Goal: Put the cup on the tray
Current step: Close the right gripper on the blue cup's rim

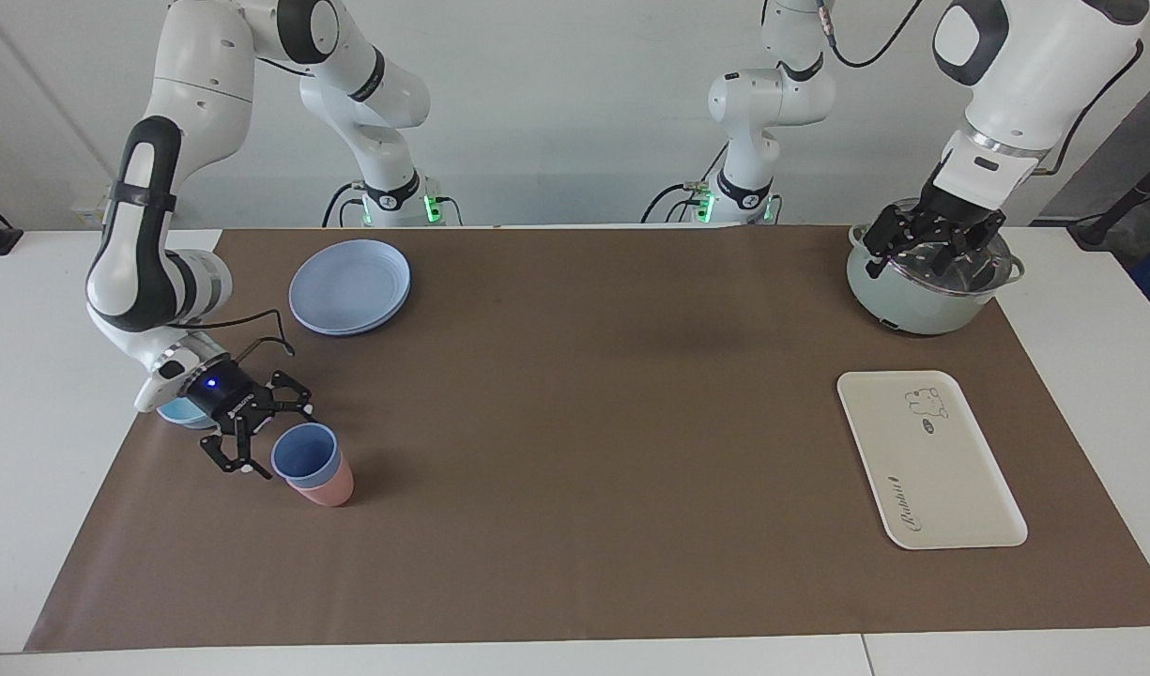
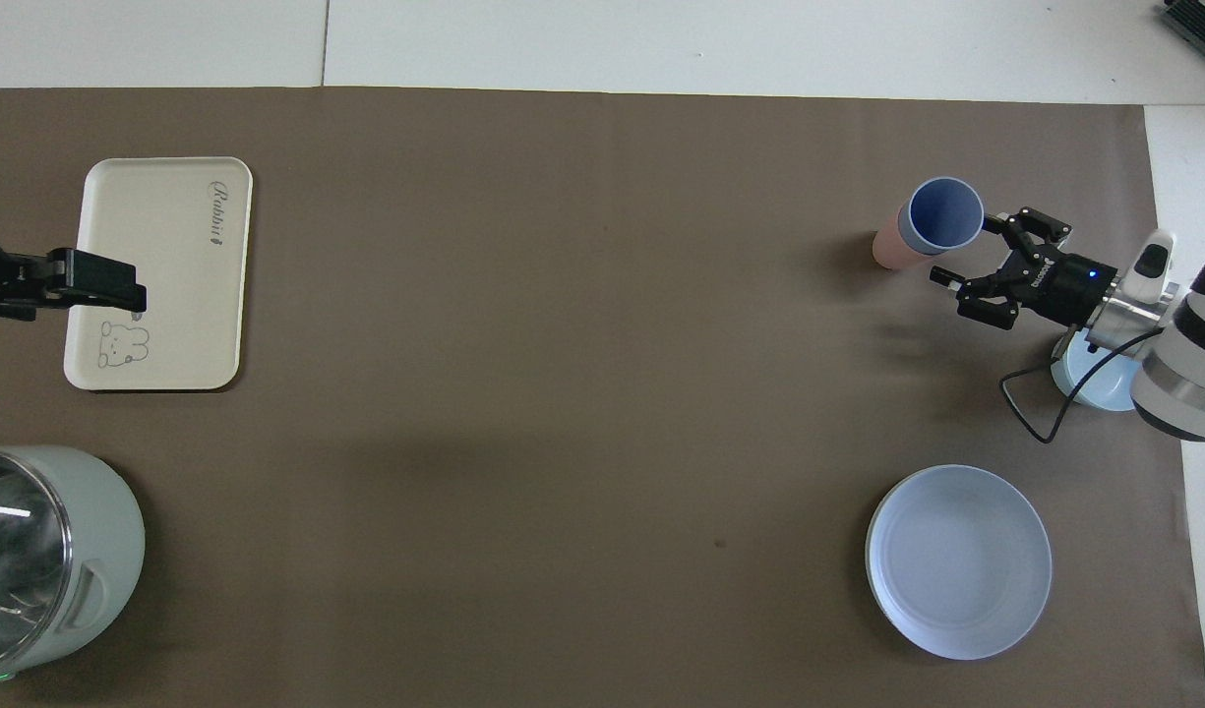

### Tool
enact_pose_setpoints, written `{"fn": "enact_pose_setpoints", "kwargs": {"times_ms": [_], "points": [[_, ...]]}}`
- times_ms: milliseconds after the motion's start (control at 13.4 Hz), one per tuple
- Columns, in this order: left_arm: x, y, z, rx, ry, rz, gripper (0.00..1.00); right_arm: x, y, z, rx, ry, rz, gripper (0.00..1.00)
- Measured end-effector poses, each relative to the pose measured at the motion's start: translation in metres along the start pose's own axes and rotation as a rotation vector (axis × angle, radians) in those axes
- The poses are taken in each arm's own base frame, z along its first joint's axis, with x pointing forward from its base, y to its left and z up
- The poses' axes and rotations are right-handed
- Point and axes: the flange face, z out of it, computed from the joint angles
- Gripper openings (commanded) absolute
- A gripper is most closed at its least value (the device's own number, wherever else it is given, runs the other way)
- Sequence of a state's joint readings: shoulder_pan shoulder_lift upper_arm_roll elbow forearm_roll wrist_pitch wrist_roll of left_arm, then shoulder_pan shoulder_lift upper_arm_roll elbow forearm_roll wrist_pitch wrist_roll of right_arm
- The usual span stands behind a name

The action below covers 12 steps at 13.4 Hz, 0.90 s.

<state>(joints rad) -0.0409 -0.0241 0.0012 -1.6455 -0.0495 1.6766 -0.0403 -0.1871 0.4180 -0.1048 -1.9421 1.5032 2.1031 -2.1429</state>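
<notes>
Two stacked cups: blue cup [image 1: 304, 454] atop pink; right gripper [image 1: 276, 441] spread wide, empty, beside rim; tray [image 1: 928, 459] well apart.

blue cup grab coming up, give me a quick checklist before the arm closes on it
1. Right gripper open: ok.
2. Fingers either side of the blue cup: not ok, the gripper sits beside the rim, not around it.
3. Blue cup free to lift alone: cannot tell, it is nested in the pink cup.
4. Bowl under the right wrist untouched: cannot tell.
5. Tray bare for the drop: ok.
6. Left gripper out of the way: ok, it waits high over the tray.
</notes>
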Motion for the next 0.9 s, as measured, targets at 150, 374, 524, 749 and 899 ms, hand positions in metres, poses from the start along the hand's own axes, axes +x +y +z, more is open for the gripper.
{"fn": "enact_pose_setpoints", "kwargs": {"times_ms": [150,374,524,749,899], "points": [[0.0,0.0,0.0,0.0,0.0,0.0,1.0,-0.002,-0.003,0.005,-0.014,-0.001,-0.004,1.0],[0.0,0.0,0.0,0.0,0.0,0.0,1.0,-0.001,-0.008,0.017,-0.052,0.018,-0.006,1.0],[0.0,0.0,0.0,0.0,0.0,0.0,1.0,0.0,-0.017,0.031,-0.069,0.014,-0.013,1.0],[0.0,0.0,0.0,0.0,0.0,0.0,1.0,0.0,-0.019,0.036,-0.079,0.01,-0.01,1.0],[0.0,0.0,0.0,0.0,0.0,0.0,1.0,0.0,-0.018,0.035,-0.084,0.016,-0.007,0.99]]}}
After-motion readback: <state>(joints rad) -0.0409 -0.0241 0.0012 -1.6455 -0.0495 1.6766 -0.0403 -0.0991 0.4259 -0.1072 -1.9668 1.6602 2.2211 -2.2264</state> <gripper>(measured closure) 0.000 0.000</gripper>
